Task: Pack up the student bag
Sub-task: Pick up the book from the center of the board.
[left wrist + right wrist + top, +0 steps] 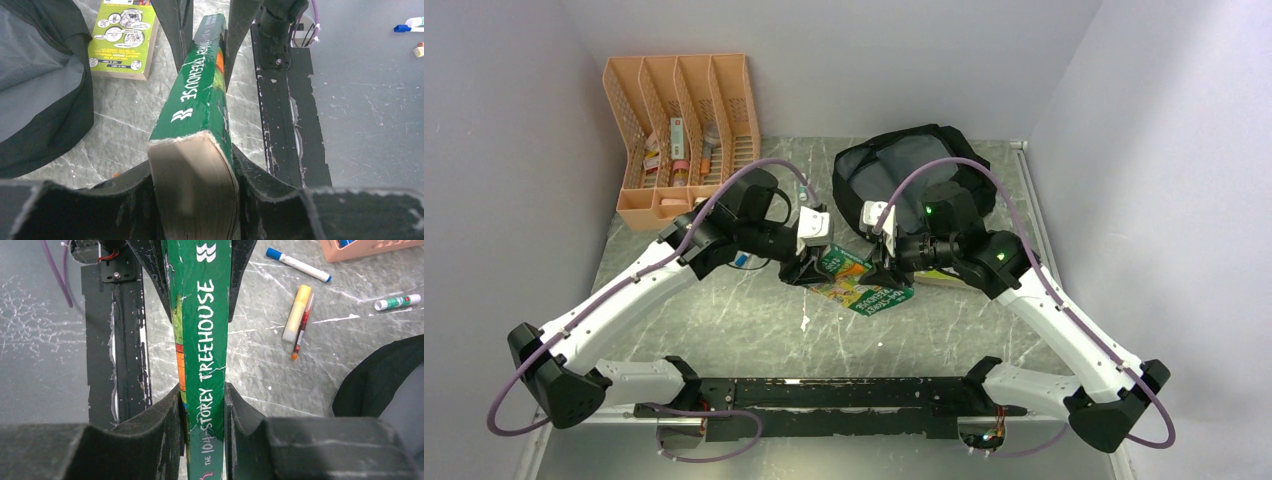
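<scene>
As left fingers [100, 210] and right fingers [145, 435] pinch a glossy paperback [200, 315], the soft black student bag [849, 175] lies nine-to-three.

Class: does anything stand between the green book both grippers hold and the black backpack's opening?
Nothing visible does. The green book, clamped by the left gripper and right gripper, sits just before the student bag; only table shows between. The second book lies aside.
</scene>
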`<move>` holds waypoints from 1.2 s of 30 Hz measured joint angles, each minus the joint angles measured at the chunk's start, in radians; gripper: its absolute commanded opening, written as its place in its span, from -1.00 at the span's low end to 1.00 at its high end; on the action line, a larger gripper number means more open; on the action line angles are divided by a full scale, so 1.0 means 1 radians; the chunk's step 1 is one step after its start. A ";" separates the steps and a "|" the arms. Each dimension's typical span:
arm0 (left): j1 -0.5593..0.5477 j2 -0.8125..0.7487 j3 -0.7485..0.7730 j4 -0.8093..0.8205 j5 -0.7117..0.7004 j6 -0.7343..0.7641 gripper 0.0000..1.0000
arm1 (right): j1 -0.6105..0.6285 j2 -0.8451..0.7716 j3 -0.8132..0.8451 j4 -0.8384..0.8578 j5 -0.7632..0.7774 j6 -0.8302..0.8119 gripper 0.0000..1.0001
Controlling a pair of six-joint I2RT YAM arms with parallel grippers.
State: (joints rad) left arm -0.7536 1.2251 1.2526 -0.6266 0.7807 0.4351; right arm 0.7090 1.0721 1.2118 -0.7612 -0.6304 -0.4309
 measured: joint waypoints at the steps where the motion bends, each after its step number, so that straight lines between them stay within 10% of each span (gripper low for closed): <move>1: -0.002 0.002 0.002 0.000 0.000 0.002 -0.19 | 0.000 0.000 0.000 -0.002 0.002 0.000 -1.00; 12: -0.016 0.009 0.003 0.010 -0.002 0.007 -0.88 | 0.005 -0.024 -0.003 -0.008 0.033 0.005 -0.84; 25: -0.030 0.026 0.009 0.021 -0.028 -0.023 -0.90 | 0.006 -0.105 -0.077 0.048 0.064 0.060 0.06; 36: -0.030 0.058 0.007 0.027 -0.113 -0.076 -0.90 | 0.006 -0.243 -0.167 0.171 0.120 0.166 0.18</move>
State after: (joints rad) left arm -0.7834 1.2827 1.2598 -0.5995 0.6682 0.3595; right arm 0.7151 0.8291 1.0447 -0.5907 -0.5102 -0.2646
